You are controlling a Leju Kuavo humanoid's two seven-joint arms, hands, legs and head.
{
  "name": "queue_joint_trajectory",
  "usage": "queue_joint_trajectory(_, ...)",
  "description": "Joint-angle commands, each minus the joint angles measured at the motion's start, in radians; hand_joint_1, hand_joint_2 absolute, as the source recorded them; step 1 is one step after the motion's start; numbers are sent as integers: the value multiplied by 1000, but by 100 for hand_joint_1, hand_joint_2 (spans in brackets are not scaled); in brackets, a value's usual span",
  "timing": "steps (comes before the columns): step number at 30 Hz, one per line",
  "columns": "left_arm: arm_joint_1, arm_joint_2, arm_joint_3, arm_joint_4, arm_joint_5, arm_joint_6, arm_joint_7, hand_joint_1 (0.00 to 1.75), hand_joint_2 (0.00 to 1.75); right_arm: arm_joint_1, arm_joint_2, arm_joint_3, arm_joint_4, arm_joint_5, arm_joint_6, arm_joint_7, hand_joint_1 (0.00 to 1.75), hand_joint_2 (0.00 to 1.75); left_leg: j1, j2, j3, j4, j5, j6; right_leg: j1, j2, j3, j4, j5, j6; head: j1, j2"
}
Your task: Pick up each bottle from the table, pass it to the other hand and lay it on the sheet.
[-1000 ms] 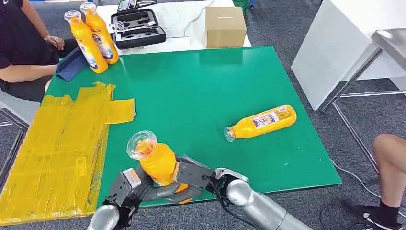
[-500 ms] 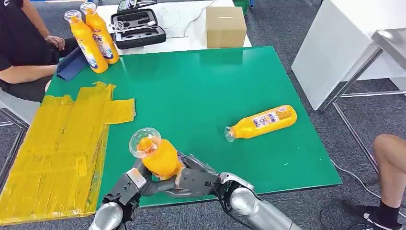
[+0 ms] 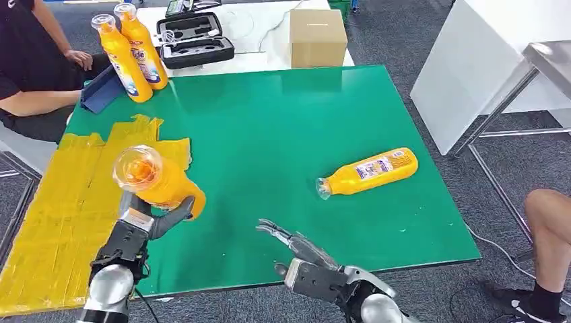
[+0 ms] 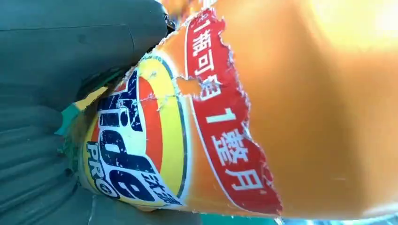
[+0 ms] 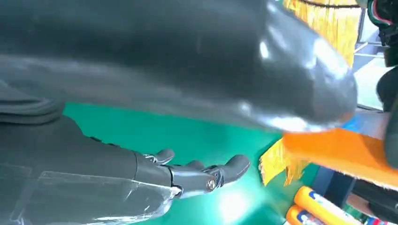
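My left hand (image 3: pixel 135 232) grips an orange detergent bottle (image 3: pixel 158 182) with a clear cap, held above the right edge of the yellow sheet (image 3: pixel 74 202). The left wrist view shows the bottle's red and blue label (image 4: pixel 187 131) close against the grey palm. Near the table's front edge my right hand (image 3: pixel 303 259) is open, its fingers (image 5: pixel 202 171) spread over the green table (image 3: pixel 283 128) with nothing in them. Another orange bottle (image 3: pixel 367 171) lies on its side at the right of the table. Two more orange bottles (image 3: pixel 131 54) stand upright at the far left corner.
A black case (image 3: pixel 194 40) and a cardboard box (image 3: pixel 316 37) sit on a white table behind. A person (image 3: pixel 30 60) sits at the far left by a blue tablet stand (image 3: pixel 101 87). Another person's leg (image 3: pixel 549 242) is at the right.
The right hand has let go of the bottle and drawn back open. The left hand has carried the bottle left and up, from the table's front edge toward the yellow sheet.
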State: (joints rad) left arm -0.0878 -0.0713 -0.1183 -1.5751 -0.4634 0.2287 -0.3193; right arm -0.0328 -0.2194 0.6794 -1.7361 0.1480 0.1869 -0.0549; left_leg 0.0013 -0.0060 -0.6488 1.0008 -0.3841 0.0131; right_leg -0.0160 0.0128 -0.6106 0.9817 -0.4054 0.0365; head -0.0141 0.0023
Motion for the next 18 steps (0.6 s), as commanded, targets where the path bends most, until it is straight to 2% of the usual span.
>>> queue_joint_trajectory(1,-121,89,19,178,-774,285,262,175,175,26,-61,-89,-75,2,-19,-17,0,0,0,-2,3,0,-1,-1,0,-3,3,0,-1,-1,0,0)
queue_joint_trajectory(3,-171,133,20,291,-900,274,333,175,175,15,-75,-133,-85,6,-33,-18,0,0,0,-2,4,-1,0,-1,0,-3,4,0,-1,-2,0,0)
queue_joint_trajectory(6,-230,173,30,419,-941,278,361,175,175,-9,-88,-205,-87,31,-45,-11,0,0,0,-2,6,-1,0,-1,1,-4,6,0,-1,-2,0,0)
queue_joint_trajectory(8,-239,182,36,440,-939,286,358,175,175,-20,-89,-226,-82,29,-34,-10,0,0,0,1,6,-1,0,-1,1,-1,5,0,0,-3,0,0)
queue_joint_trajectory(10,-247,191,50,455,-944,264,369,175,175,-41,-88,-275,-68,97,-76,23,0,0,0,2,6,0,0,-2,1,-1,5,0,1,-4,0,0)
queue_joint_trajectory(15,-266,192,46,481,-958,200,387,175,175,-111,-95,-359,10,162,-74,65,0,0,1,3,5,0,0,-2,1,0,4,0,1,-3,0,0)
queue_joint_trajectory(16,-280,191,41,504,-962,176,395,175,175,-128,-99,-366,28,172,-63,69,0,175,0,1,3,0,1,-1,1,-1,3,0,1,-3,0,0)
queue_joint_trajectory(18,-306,195,29,548,-968,145,405,175,175,-141,-98,-379,49,174,-49,70,0,175,0,1,3,0,1,-1,1,-1,3,0,1,-3,0,0)
